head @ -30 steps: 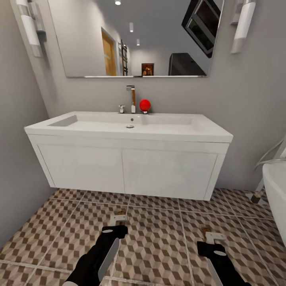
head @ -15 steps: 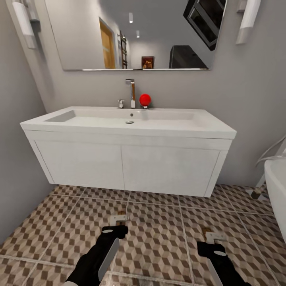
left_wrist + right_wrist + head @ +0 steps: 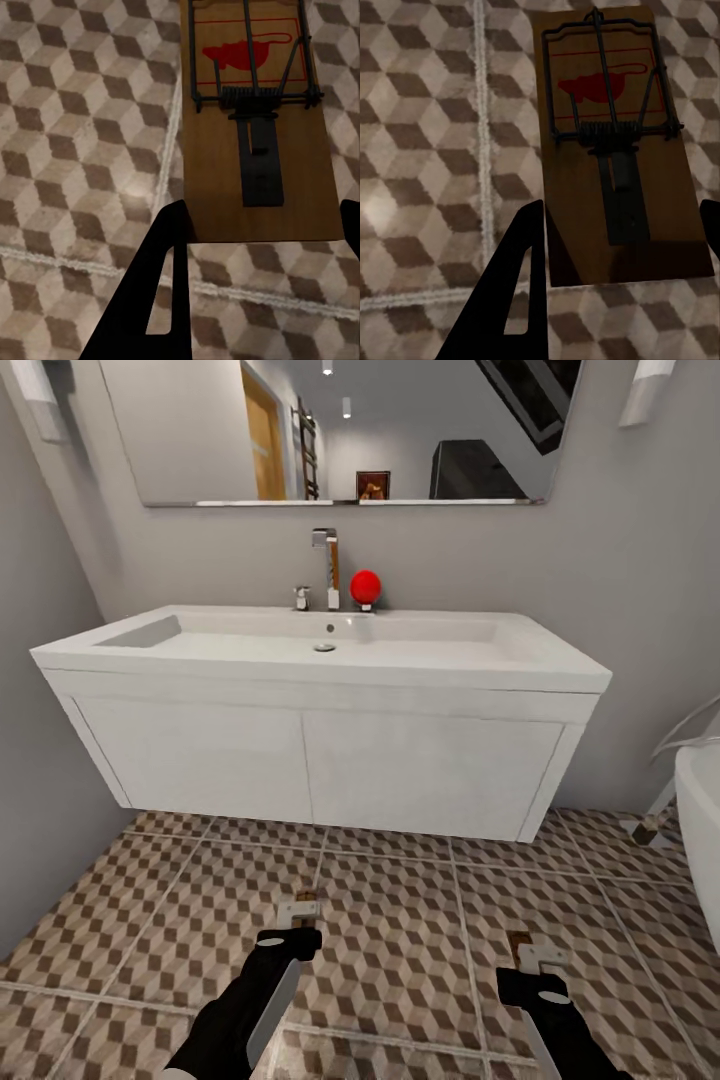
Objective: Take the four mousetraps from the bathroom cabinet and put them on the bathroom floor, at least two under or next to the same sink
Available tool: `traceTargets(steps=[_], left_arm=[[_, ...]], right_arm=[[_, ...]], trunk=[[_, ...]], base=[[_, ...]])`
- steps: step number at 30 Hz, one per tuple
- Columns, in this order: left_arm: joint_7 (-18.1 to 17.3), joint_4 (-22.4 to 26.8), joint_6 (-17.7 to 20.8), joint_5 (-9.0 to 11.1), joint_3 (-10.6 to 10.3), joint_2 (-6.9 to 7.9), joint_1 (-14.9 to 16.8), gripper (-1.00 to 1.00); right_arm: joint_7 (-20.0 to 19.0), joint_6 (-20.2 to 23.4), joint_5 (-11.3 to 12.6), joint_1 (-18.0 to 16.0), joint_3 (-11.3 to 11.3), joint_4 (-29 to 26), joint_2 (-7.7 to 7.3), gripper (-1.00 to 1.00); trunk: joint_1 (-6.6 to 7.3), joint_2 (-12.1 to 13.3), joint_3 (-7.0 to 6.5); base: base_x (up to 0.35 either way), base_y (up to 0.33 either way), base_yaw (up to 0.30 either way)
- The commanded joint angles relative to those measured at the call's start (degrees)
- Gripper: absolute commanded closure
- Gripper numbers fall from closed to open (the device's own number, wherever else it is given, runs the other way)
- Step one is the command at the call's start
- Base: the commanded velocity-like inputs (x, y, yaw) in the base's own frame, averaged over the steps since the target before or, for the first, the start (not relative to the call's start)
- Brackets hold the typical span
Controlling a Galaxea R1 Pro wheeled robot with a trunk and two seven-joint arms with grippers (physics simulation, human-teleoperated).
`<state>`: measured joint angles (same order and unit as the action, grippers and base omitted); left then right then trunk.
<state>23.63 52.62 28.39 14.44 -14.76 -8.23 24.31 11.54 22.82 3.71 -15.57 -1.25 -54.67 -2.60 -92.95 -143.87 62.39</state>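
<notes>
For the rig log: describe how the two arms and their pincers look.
Both arms are glossy black with a pale grey-white panel along the forearm. The left pincer and right pincer each sit on a black wrist block with small grey ovals. Wrist views show flat black fingers, one with a slot cut-out.

mousetrap (image 3: 259, 127) btwn black fingers (image 3: 161, 292), cube-pattern floor (image 3: 75, 150) w/ grout lines

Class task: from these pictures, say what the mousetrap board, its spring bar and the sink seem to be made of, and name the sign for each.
Mousetrap board: apparently wood, matte brown with faint grain.
Spring bar: probably dark metal wire, thin and coiled.
Sink: looks like glazed ceramic, smooth and white, though moulded resin is possible.
</notes>
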Motion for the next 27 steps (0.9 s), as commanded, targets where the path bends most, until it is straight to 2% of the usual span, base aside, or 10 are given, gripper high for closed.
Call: traceTargets(steps=[1, 16, 27], left_arm=[[0.64, 0.09, 0.17, 0.52, -0.18, 0.04, 0.03, 1.0], [0.71, 0.12, 0.17, 0.42, -0.26, 0.06, 0.03, 1.0], [0.66, -0.42, 0.43, 0.55, -0.28, 0.01, 0.03, 1.0]], right_arm=[[0.3, 0.26, 0.42, -0.01, 0.06, -0.09, -0.03, 1.0], [0.37, 0.26, 0.42, -0.01, 0.06, -0.09, -0.04, 1.0], [0.63, 0.13, 0.13, -0.06, 0.15, 0.22, -0.16, 1.0]], trunk=[[-0.01, -0.04, 0.28], [-0.4, -0.24, 3.6], [-0.4, -0.24, 3.6]], base=[[0.0, 0.0, 0.0], [0.0, 0.0, 0.0], [0.0, 0.0, 0.0]])
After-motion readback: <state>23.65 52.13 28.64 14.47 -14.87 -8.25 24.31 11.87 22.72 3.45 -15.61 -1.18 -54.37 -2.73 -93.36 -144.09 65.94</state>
